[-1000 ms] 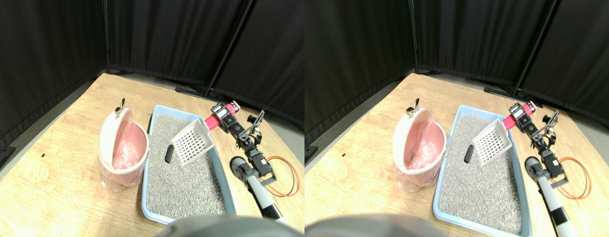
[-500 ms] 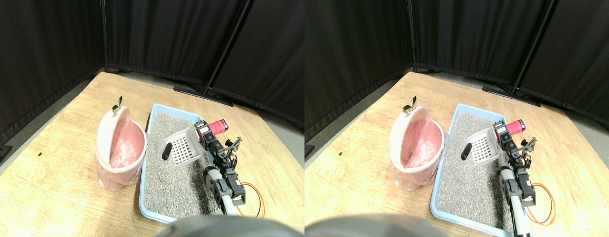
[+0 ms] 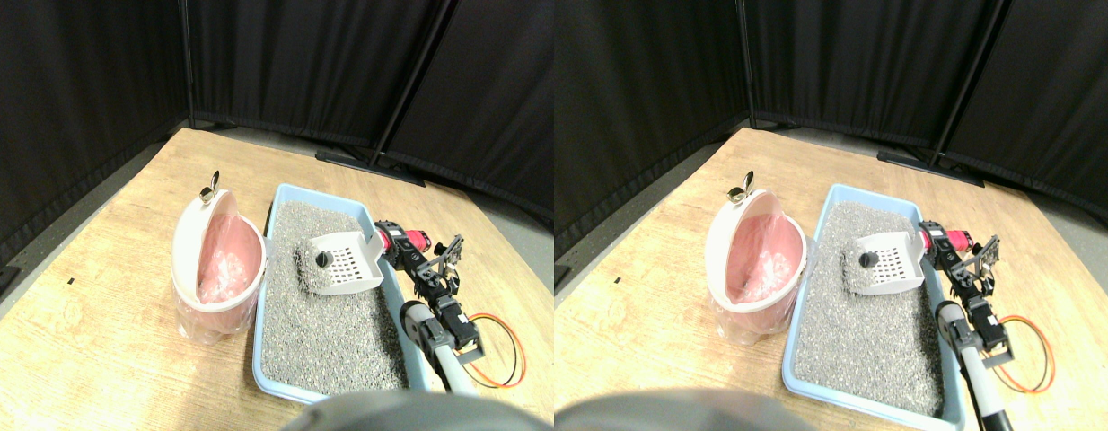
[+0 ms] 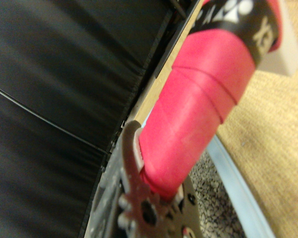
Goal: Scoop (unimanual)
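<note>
A white slotted scoop (image 3: 349,259) lies nearly flat on the grey litter (image 3: 325,323) in the far half of the light blue tray (image 3: 265,359). A small dark lump (image 3: 321,259) sits at the scoop's front lip, with litter heaped against it. The scoop's pink wrapped handle (image 3: 408,240) points right over the tray's rim, and my right gripper (image 3: 391,243) is shut on it. In the wrist view the pink handle (image 4: 198,109) runs up out of the dark jaw frame (image 4: 134,198), above litter (image 4: 213,210) and the blue rim (image 4: 241,196).
A white bin (image 3: 195,242) lined with a pink bag (image 3: 224,265) stands open just left of the tray. An orange cable loop (image 3: 498,346) lies on the wooden table (image 3: 87,341) to the right. Black curtains (image 3: 294,63) close off the back.
The scoop has come down from a tilted pose above the litter to lie flat in it. The dark lump, earlier just left of the scoop, now sits at its front lip. The view has shifted.
</note>
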Motion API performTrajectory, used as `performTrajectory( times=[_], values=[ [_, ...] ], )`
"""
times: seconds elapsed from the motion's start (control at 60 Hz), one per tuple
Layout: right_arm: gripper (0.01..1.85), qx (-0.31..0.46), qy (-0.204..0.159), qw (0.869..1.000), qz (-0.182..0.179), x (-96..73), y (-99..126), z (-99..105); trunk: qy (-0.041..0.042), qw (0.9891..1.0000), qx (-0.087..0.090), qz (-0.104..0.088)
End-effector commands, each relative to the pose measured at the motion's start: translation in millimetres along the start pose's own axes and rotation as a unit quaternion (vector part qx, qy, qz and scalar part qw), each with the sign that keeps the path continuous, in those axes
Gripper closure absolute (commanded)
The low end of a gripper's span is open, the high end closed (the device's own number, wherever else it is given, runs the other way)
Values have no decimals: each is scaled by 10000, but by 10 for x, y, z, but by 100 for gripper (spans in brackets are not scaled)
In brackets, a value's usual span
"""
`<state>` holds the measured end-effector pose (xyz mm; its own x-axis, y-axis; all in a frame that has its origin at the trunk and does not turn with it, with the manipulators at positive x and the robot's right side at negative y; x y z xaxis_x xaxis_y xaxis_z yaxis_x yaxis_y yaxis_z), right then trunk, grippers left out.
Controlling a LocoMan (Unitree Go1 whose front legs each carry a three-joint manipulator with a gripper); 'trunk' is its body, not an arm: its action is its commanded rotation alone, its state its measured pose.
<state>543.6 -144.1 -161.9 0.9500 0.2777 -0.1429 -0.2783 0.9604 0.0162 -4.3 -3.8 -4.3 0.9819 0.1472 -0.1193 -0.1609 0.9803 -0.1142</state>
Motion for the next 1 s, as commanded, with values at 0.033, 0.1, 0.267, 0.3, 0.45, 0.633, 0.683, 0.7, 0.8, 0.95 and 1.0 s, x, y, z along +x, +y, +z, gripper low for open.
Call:
performTrajectory(
  times=[0.033, 0.1, 0.267, 0.3, 0.45, 0.633, 0.683, 0.7, 0.8, 0.95, 1.0],
  values=[
    [181, 593, -775, 9952, 122, 18, 13, 220, 61, 10000, -70, 28],
    [181, 974, -864, 9915, -91, 6, -32, 262, 53, 10000, -54, 16],
    [181, 1272, -1046, 9863, -131, -1, -105, 354, 35, 10000, -41, 23],
    [181, 1282, -1059, 9860, -131, 1, -110, 360, 26, 10000, -39, 26],
    [181, 1514, -1240, 9807, -20, 24, -165, 460, 12, 10000, -34, 31],
    [181, 1705, -1275, 9770, -128, 20, -147, 558, -2, 10000, -57, 56],
    [181, 1806, -1249, 9754, -173, 22, -136, 568, -8, 10000, -65, 58],
    [181, 1873, -1250, 9742, -174, 24, -130, 568, -11, 10000, -67, 58],
    [181, 2166, -1194, 9687, -225, 31, -109, 572, -18, 9999, -75, 70],
    [181, 2394, -1134, 9641, -181, 30, -82, 580, -28, 9999, -81, 81],
    [181, 2448, -1138, 9627, -192, 34, -69, 585, -28, 9999, -81, 81]
  ],
)
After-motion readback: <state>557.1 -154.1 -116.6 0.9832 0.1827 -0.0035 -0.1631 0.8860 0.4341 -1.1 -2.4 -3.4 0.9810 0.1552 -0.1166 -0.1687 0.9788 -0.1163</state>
